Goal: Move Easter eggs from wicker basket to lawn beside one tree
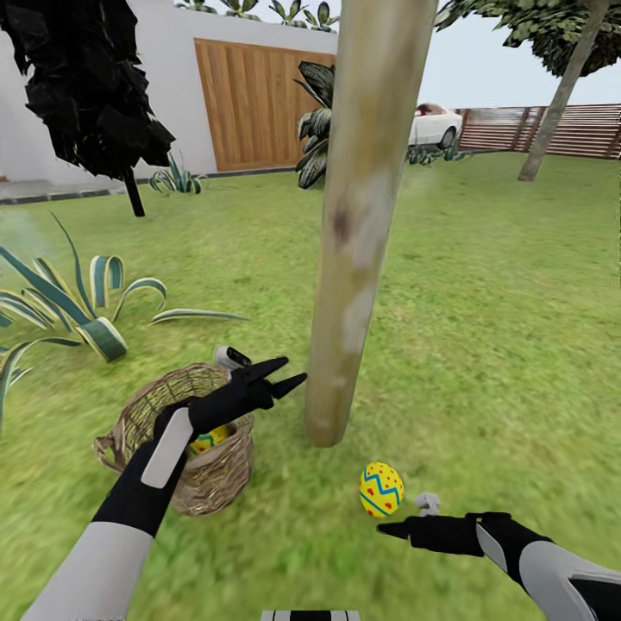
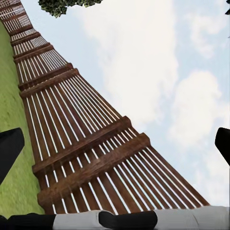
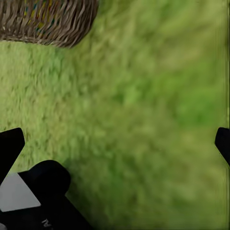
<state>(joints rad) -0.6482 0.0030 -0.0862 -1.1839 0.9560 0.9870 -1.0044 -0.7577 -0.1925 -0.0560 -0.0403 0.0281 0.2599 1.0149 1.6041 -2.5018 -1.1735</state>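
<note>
The pale leaning tree [image 1: 366, 224] stands mid-lawn [image 1: 492, 328]. One yellow Easter egg [image 1: 381, 489] with blue zigzags lies on the grass by its foot. To the left sits the wicker basket [image 1: 220, 479], where part of another egg [image 1: 210, 439] shows under my left forearm. My left gripper [image 1: 283, 377] hangs open and empty above the basket's rim, toward the trunk. In the left wrist view its fingertips [image 2: 10, 146] frame fence and sky. My right gripper [image 1: 404, 515] is open and empty just below the grounded egg. The right wrist view has grass and the basket's side [image 3: 45, 21].
A striped agave [image 1: 82, 315] grows left of the basket. A black-leaved tree [image 1: 95, 95] stands at the back left, with a wooden gate [image 1: 254, 103], a white car [image 1: 435, 125], a slatted fence [image 1: 561, 129] and another tree [image 1: 561, 95] behind. Open grass stretches right of the trunk.
</note>
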